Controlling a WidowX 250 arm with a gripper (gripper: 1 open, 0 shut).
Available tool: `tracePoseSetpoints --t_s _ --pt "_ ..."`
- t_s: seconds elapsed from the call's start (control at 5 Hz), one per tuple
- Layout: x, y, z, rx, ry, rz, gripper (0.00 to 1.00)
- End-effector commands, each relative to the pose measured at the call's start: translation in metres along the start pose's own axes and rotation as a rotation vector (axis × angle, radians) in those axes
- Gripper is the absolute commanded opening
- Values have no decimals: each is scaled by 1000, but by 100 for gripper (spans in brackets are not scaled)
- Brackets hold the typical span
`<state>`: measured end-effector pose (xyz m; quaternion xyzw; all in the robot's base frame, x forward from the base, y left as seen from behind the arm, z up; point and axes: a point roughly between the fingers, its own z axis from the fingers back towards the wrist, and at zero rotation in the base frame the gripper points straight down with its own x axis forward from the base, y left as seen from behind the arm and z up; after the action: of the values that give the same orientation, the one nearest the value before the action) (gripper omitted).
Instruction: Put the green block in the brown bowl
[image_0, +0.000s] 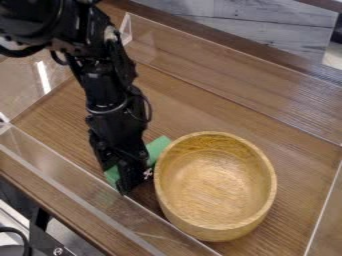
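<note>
The green block (152, 151) lies just left of the brown bowl (214, 184), mostly hidden behind my black gripper (128, 176). The gripper points straight down and is shut on the block; the block's ends stick out to the left and right of the fingers. The round wooden bowl rests on the wooden table, its rim close beside the gripper, and nothing shows inside it.
Clear plastic walls (80, 195) fence the wooden table (241, 105), one running along the near side close to the gripper and bowl. A grey surface lies beyond the far wall at the top right.
</note>
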<state>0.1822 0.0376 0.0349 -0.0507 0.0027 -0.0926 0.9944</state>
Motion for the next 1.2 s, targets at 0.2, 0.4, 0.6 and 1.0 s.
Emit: tracePoseSetpoints --t_s 0.2,0.4,0.6,1.0 --pt "12 4 30 -8 -58 46 0" --pt "12 3 34 -20 -60 55 0" --pt "13 4 36 -30 -62 61 0" --pt "20 -17 65 -52 -55 99 0"
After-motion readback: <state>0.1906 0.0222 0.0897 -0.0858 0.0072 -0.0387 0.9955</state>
